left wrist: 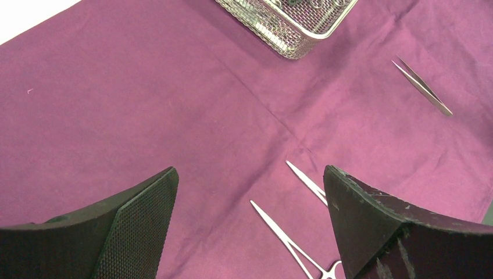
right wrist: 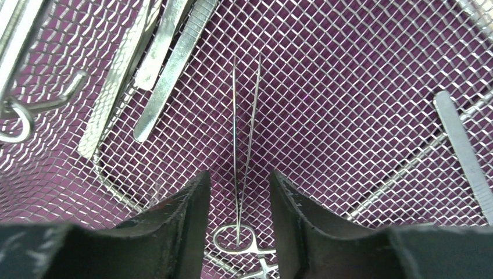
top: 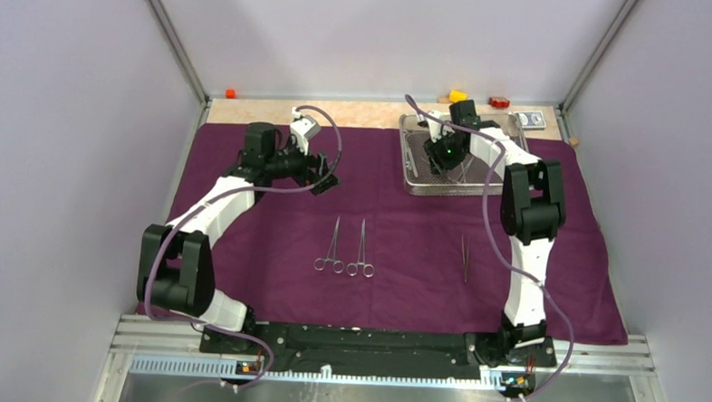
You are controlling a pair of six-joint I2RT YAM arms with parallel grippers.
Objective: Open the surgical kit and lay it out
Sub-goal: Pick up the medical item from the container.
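In the far-right tray (top: 443,192) a slim pair of tweezers lies lengthwise between the fingers of the half-open right gripper (right wrist: 238,172), untouched, tips pointing away. The left gripper (left wrist: 250,168) gapes wide, empty.

White arm links (top: 214,202), black joints (top: 175,270), lilac cables (top: 486,202), black textured end effector fingers (left wrist: 139,226).

Spread right hand (right wrist: 239,174) astride a slim pair of tweezers on the mesh tray (right wrist: 360,87), more tweezers (right wrist: 176,58) alongside.

Bright, even light — soft shadows
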